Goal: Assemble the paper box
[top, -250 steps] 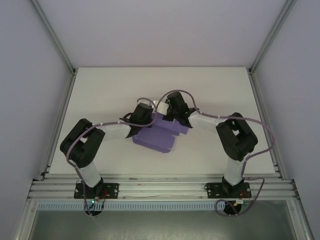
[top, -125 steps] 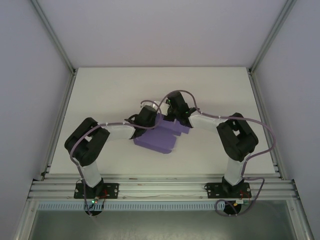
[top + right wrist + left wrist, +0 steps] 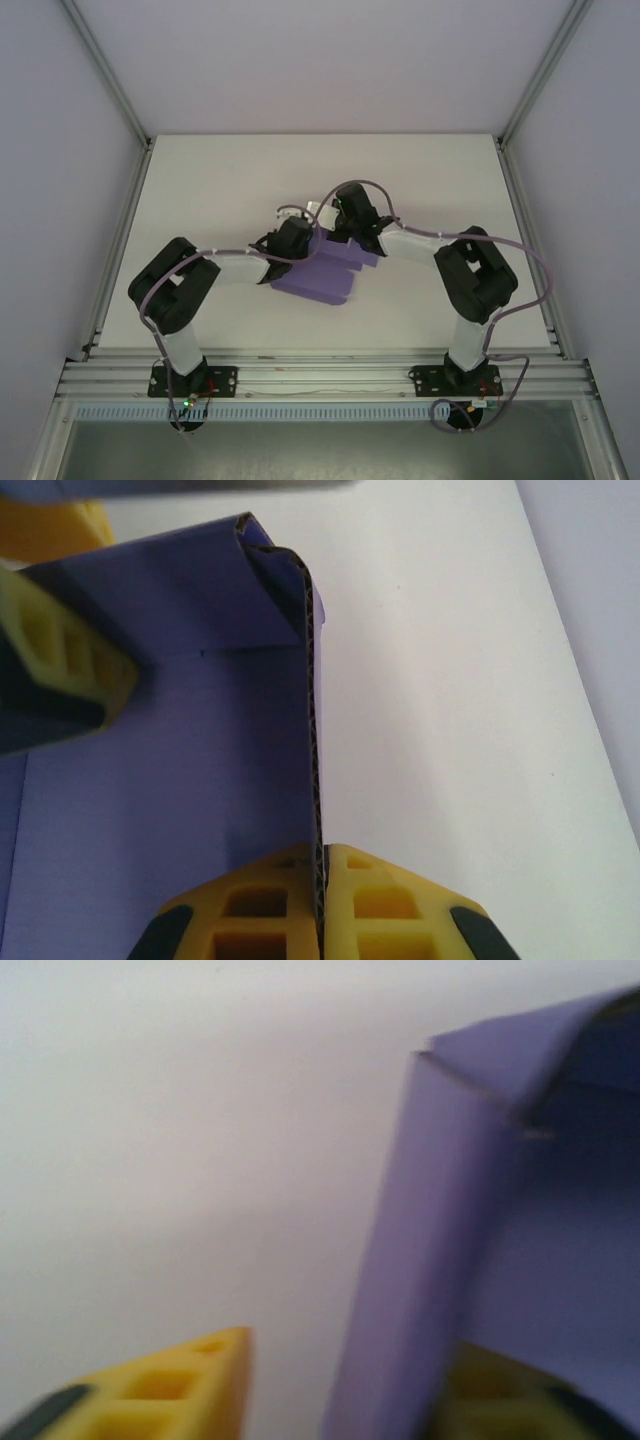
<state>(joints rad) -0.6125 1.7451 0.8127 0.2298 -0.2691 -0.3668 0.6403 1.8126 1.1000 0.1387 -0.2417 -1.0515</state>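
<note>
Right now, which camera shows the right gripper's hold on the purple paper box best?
The right wrist view: the right gripper is shut on an upright wall of the paper box, its edge pinched between both fingers. From the top external camera the wrist hides the pinch. The left wrist view gives a blurred box wall.

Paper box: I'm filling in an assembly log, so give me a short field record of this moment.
item: purple paper box, partly folded, walls raised, interior open
surface: white table
right gripper: shut on the edge of an upright wall of the box
left gripper: open, one jaw on each side of another wall, not clamping it
</note>
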